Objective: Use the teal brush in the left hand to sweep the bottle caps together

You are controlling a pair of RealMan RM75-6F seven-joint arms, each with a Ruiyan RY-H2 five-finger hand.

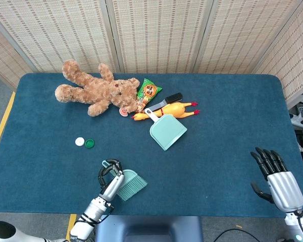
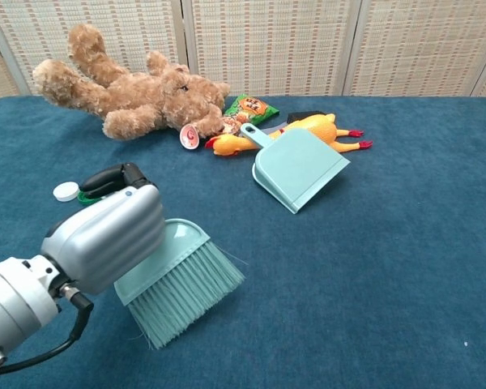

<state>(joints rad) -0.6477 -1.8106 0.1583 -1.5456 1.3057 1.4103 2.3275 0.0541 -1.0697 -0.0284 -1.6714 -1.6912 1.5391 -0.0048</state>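
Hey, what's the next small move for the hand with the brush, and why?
Probably sweep the brush up-left, toward the white cap and green cap. The left hand holds it at the table's near edge, well apart from them; no third cap shows now, perhaps hidden under the bristles.

Caps [image 1: 84, 142] lie left of dustpan [image 1: 168, 131], w/ bear [image 1: 97, 92] behind them.
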